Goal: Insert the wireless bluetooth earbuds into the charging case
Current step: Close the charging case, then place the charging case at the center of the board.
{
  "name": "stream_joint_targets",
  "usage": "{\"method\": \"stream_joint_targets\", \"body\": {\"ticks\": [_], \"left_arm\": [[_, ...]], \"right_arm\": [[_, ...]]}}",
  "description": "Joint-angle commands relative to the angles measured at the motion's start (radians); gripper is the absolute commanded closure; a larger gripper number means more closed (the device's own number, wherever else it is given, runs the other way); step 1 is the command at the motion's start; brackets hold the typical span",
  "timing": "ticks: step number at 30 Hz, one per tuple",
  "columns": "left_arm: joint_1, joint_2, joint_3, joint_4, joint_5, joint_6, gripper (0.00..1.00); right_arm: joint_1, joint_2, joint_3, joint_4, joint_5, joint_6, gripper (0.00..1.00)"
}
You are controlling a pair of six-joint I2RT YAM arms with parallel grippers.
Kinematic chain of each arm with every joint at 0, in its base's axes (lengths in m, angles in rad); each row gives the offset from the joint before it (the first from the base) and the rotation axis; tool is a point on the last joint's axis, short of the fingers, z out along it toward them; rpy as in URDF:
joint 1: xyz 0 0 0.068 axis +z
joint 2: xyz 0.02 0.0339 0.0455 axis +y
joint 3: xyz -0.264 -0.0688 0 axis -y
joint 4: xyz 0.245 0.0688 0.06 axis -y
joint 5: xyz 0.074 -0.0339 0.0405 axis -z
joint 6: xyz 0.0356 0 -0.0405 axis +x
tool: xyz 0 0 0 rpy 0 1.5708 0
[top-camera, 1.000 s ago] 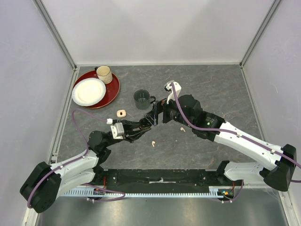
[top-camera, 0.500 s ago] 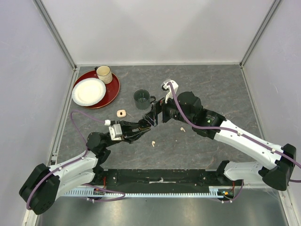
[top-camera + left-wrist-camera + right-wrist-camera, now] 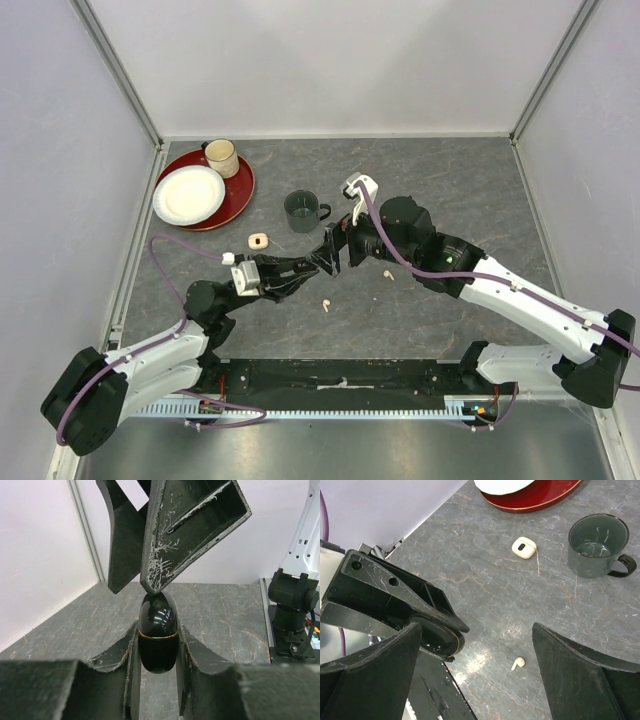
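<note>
- A glossy black egg-shaped charging case [image 3: 158, 635] is held up off the table. A thin gold line runs round it where its two halves meet, and they sit closed together.
- The left gripper [image 3: 325, 261] pinches this case by its sides. Its matte black fingers [image 3: 129, 652] are scuffed and chipped along the edges.
- The right gripper [image 3: 339, 247] faces it with its jaws spread wide and nothing between them. Its angular black plastic fingers [image 3: 170, 530] are crossed with white scratches.
- One right fingertip sits right at the case's top end. Whether it touches cannot be told.
- A cream stemmed earbud [image 3: 325, 305] lies loose on the grey marbled tabletop [image 3: 450, 190], near the left gripper and on the side toward the arm bases.
- A second cream earbud [image 3: 387, 274] lies on the stone-patterned surface just beside the right arm. Both are outside the case.
- A dark green glazed mug [image 3: 303, 210] stands upright beyond the grippers with its handle toward the right. Its shiny inner floor is in plain sight from the right wrist view.
- A small cream rounded-square piece [image 3: 258, 240], with a dark oval at its middle, lies on the table between the mug and the left arm.
- A round red tray [image 3: 238, 196] sits in the far left corner. It holds a smooth white plate [image 3: 188, 194] and, at its far edge, an upright cream mug [image 3: 221, 157].
</note>
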Motion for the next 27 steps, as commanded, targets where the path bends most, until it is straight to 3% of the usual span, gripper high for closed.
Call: {"method": "stream_joint_targets", "body": {"ticks": [1, 6, 7, 10, 14, 20, 27], "left_arm": [[0.0, -0.007, 0.026, 0.075, -0.045, 0.001, 0.98], [0.0, -0.015, 0.043, 0.026, -0.062, -0.013, 0.98], [0.0, -0.02, 0.052, -0.011, -0.074, -0.021, 0.98], [0.0, -0.023, 0.083, -0.085, -0.145, -0.068, 0.98], [0.0, -0.014, 0.176, -0.362, -0.213, -0.125, 0.98], [0.002, 0.094, 0.254, -0.45, -0.269, -0.243, 0.98], [0.002, 0.368, 0.403, -0.579, -0.27, -0.444, 0.98]], "right_arm": [[0.008, -0.003, 0.021, -0.065, 0.021, -0.034, 0.02], [0.006, -0.029, 0.02, -0.067, 0.114, -0.03, 0.02], [0.008, -0.038, 0.015, -0.065, 0.239, -0.023, 0.02], [0.008, -0.074, -0.002, -0.067, 0.398, 0.004, 0.02], [0.002, -0.124, -0.026, -0.065, 0.568, 0.038, 0.02], [-0.023, -0.195, -0.06, -0.055, 0.662, 0.082, 0.02], [-0.057, -0.256, -0.097, -0.047, 0.694, 0.098, 0.02]]}}
